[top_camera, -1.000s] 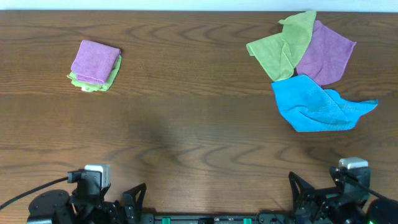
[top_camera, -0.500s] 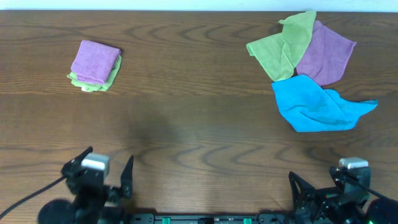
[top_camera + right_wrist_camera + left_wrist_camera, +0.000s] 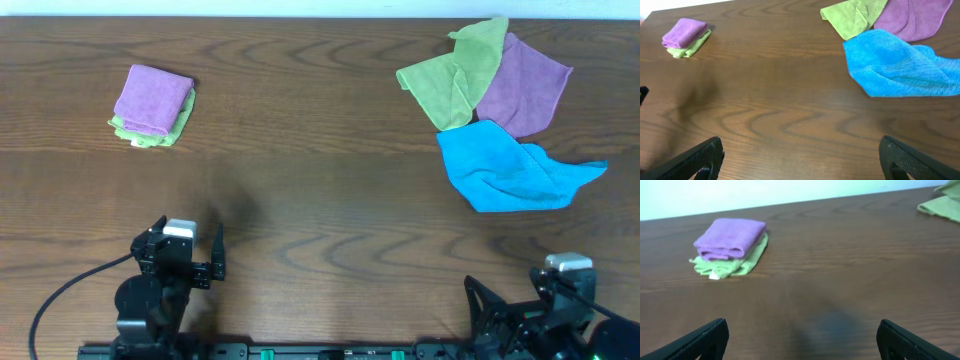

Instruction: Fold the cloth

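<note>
Three loose cloths lie at the far right: a blue cloth [image 3: 510, 168] [image 3: 900, 65], a purple cloth [image 3: 525, 85] [image 3: 912, 17] and a green cloth [image 3: 450, 75] [image 3: 852, 17]. A folded purple cloth [image 3: 152, 98] [image 3: 730, 239] sits on a folded green cloth [image 3: 150, 134] [image 3: 732, 266] at the far left. My left gripper [image 3: 186, 262] [image 3: 800, 345] is open and empty over bare table at the near left. My right gripper [image 3: 530, 305] [image 3: 800, 160] is open and empty at the near right edge.
The brown wooden table [image 3: 320, 200] fills the view. The left arm's black cable [image 3: 60, 295] runs along the near left edge. The table's far edge meets a pale wall [image 3: 790, 192].
My left arm has moved up from the near edge and to the right, its gripper now further onto the table. The right arm and the cloths have not moved.
</note>
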### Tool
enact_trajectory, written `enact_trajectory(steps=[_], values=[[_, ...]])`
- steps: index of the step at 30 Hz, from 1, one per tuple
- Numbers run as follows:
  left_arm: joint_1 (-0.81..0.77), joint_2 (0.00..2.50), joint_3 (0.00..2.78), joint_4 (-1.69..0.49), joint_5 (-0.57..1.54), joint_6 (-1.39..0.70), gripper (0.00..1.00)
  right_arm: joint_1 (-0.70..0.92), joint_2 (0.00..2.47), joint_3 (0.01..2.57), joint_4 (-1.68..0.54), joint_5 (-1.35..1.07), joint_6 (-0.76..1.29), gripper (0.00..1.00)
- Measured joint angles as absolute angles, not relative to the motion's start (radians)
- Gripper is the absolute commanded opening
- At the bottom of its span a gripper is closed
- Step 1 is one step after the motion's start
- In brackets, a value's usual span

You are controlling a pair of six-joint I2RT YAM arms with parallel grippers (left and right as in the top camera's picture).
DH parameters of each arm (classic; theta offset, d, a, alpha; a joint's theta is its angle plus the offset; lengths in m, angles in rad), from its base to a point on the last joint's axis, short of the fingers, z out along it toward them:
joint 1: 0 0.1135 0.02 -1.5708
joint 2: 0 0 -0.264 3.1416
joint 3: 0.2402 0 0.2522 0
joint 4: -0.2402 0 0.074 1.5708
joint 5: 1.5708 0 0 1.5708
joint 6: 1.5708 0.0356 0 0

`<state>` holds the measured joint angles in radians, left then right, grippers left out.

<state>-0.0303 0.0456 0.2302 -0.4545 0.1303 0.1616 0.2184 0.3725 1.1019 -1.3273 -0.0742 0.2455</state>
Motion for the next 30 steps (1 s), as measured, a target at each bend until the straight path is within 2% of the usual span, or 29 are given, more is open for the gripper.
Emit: enact_trajectory(steps=[9,30], values=[[-0.021,0.015,0.144,-0.427,0.104,0.159,0.95,0.218,0.373,1.102,-1.328,-0.075,0.245,0.99],[-0.020,0.012,0.141,-0.411,0.089,0.158,0.96,0.218,0.373,1.102,-1.328,-0.074,0.245,0.99]])
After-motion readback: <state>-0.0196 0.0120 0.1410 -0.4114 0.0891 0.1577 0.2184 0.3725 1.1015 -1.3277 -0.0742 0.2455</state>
